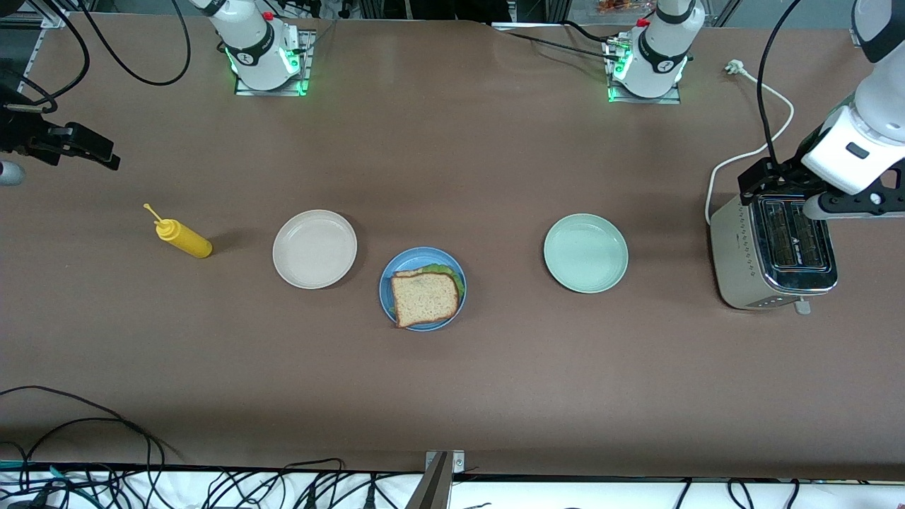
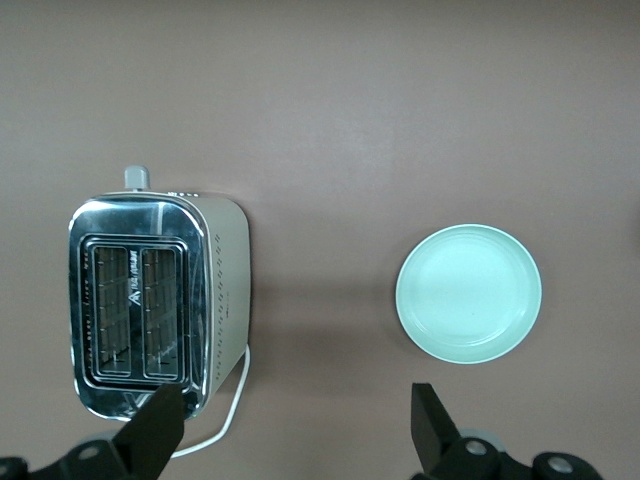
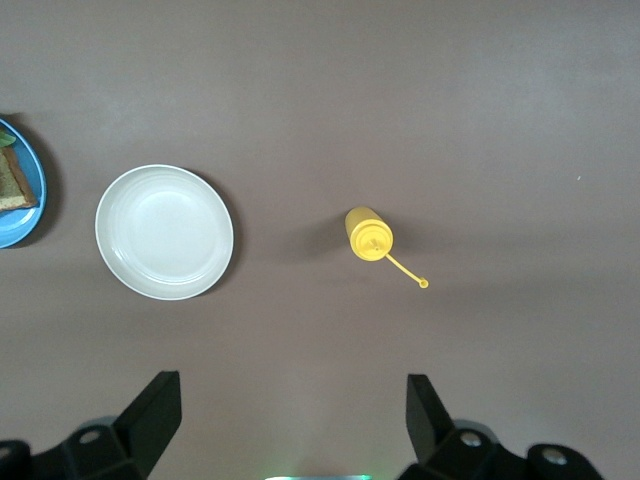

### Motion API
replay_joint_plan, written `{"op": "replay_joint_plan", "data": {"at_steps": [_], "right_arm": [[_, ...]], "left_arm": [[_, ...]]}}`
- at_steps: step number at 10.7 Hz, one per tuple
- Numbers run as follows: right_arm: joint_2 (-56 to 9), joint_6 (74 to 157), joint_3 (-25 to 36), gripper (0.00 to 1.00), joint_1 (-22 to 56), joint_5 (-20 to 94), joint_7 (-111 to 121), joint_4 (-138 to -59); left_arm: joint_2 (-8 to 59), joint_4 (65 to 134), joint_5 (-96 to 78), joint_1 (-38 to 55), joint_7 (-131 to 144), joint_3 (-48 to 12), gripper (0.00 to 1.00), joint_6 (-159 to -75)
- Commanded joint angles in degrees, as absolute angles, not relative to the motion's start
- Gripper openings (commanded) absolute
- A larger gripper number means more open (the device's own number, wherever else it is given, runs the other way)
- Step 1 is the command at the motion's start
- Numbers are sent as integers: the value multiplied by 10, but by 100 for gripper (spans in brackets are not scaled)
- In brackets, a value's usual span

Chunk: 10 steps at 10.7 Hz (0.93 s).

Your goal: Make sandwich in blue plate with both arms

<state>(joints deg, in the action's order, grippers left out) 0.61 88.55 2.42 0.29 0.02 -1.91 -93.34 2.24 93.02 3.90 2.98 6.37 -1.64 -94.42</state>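
Note:
The blue plate (image 1: 387, 284) lies in the middle of the table, between a beige and a mint plate. On it is the sandwich (image 1: 424, 298): a speckled bread slice on top, with green lettuce (image 1: 448, 273) peeking out beneath. The right wrist view shows only an edge of the blue plate (image 3: 33, 190) and of the sandwich (image 3: 12, 186). My left gripper (image 1: 771, 177) (image 2: 295, 400) hangs open and empty, high over the toaster's end of the table. Just as high, my right gripper (image 1: 85, 148) (image 3: 291, 385) is open and empty above the table's edge at the right arm's end.
A beige plate (image 1: 314, 249) (image 3: 165, 232) and a mint-green plate (image 1: 585, 252) (image 2: 468, 292) flank the blue one, both bare. A yellow squeeze bottle (image 1: 184, 239) (image 3: 370, 234) stands beside the beige plate. A silver toaster (image 1: 774, 251) (image 2: 155, 300) with a white cord stands at the left arm's end.

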Motion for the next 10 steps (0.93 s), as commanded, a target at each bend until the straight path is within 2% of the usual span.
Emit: {"op": "replay_joint_plan", "data": {"at_steps": [1, 4, 9, 10], "right_arm": [[5, 875, 25, 100, 5, -3, -14, -923], [6, 874, 29, 100, 5, -4, -14, -922], [5, 881, 30, 100, 4, -3, -25, -920], [3, 870, 32, 100, 1, -1, -25, -898]], "left_arm": [[11, 928, -7, 3, 52, -23, 100, -927], [4, 931, -7, -24, 53, -59, 100, -927], [2, 932, -7, -29, 59, -74, 100, -928], [2, 931, -6, -29, 58, -76, 100, -928]]}}
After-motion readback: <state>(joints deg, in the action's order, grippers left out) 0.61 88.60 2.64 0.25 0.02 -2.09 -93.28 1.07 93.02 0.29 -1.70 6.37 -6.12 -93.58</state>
